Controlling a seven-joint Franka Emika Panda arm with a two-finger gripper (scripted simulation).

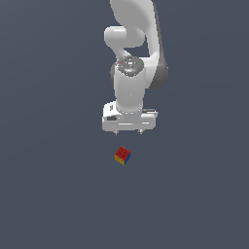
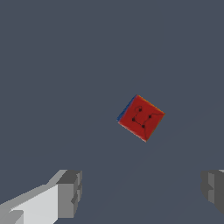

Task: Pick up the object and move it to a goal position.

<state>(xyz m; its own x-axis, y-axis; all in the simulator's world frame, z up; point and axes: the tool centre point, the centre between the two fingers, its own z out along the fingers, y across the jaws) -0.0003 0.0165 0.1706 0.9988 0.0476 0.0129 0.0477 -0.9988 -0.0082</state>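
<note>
The object, a tiny cube (image 1: 122, 155) with a red top face and yellow and blue sides, lies on the dark grey floor, turned at an angle. In the wrist view the cube (image 2: 141, 117) shows its red top with small dark marks. My white gripper (image 1: 128, 132) hangs above the cube and a little beyond it, apart from it. The gripper (image 2: 142, 192) is open and empty; its two grey fingertips (image 2: 70, 192) stand wide apart, and the cube lies ahead of the gap, not between them.
The white arm (image 1: 131, 63) rises behind the gripper toward the top of the exterior view. A plain dark grey floor (image 1: 53, 194) surrounds the cube.
</note>
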